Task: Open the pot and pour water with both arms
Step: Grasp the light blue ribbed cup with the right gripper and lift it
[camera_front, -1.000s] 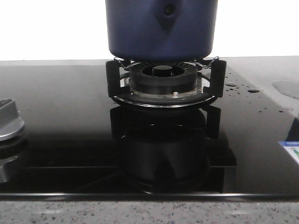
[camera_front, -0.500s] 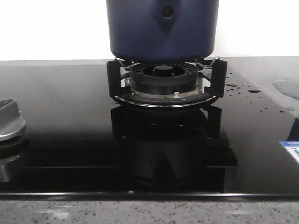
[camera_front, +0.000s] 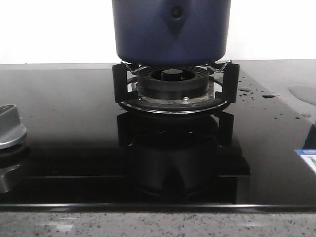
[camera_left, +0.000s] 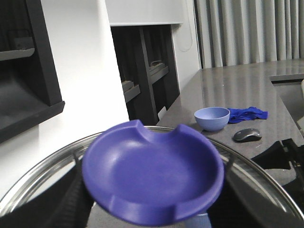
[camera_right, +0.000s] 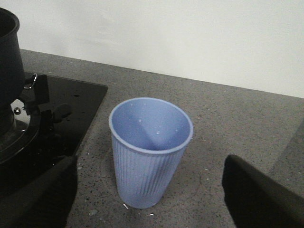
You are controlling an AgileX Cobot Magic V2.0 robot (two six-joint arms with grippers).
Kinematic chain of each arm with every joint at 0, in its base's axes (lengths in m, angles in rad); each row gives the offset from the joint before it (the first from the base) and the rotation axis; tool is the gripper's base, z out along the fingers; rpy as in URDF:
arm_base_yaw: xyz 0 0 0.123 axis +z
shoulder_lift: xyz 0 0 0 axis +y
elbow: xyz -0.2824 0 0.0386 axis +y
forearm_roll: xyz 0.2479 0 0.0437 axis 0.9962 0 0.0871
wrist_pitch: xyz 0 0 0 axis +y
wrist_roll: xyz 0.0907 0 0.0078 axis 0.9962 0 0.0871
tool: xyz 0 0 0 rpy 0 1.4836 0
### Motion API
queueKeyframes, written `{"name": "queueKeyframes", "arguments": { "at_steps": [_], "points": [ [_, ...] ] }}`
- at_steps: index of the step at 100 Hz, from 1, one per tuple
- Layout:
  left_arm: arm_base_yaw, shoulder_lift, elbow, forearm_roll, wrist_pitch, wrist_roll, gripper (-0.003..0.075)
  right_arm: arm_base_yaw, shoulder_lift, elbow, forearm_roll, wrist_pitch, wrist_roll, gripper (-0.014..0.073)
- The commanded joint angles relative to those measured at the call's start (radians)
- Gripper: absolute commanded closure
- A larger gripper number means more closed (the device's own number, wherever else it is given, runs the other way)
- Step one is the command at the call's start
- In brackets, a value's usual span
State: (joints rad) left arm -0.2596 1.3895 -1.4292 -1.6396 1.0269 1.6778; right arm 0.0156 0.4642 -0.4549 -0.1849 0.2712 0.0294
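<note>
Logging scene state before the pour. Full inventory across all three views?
pot: 1, dark navy, on the burner supports, top out of frame
burner: 1, black, centre of the black glass hob
knob: 1, silver, hob's left edge
water drops: several, on the hob right of the burner
lid: 1, steel-rimmed with a purple-blue knob, filling the left wrist view
cup: 1, light blue, ribbed, upright on the grey counter beside the hob
bowl: 1, blue, on a far counter
cloth: 1, blue, beside the bowl
mouse: 1, dark, near the bowl
right gripper: open, fingers either side of the cup
</note>
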Motion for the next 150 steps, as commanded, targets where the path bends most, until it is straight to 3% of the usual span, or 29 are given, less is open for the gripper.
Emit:
{"name": "queueKeyframes", "arguments": {
  "at_steps": [1,36,87,134,143,150],
  "points": [
    [-0.005,-0.039,-0.033,-0.094,0.004,-0.02,0.0493,-0.005,0.072,-0.018,-0.008,-0.148,0.026,0.0026],
    [-0.005,-0.039,-0.033,-0.052,0.004,-0.028,0.0493,-0.019,0.321,-0.018,0.112,-0.286,0.028,0.0026],
    [-0.005,-0.039,-0.033,-0.05,-0.001,-0.028,0.0493,-0.053,0.501,-0.018,0.129,-0.489,0.028,0.0026],
    [-0.005,-0.039,-0.033,-0.05,-0.001,-0.028,0.0493,-0.053,0.739,-0.018,0.144,-0.892,0.028,0.0029],
    [-0.005,-0.039,-0.033,-0.05,-0.001,-0.028,0.0493,-0.053,0.775,-0.018,0.144,-0.917,0.028,0.0044],
    [-0.005,-0.039,-0.033,-0.05,-0.001,-0.028,0.0493,-0.053,0.797,-0.018,0.144,-0.924,0.028,0.0109]
  ]
}}
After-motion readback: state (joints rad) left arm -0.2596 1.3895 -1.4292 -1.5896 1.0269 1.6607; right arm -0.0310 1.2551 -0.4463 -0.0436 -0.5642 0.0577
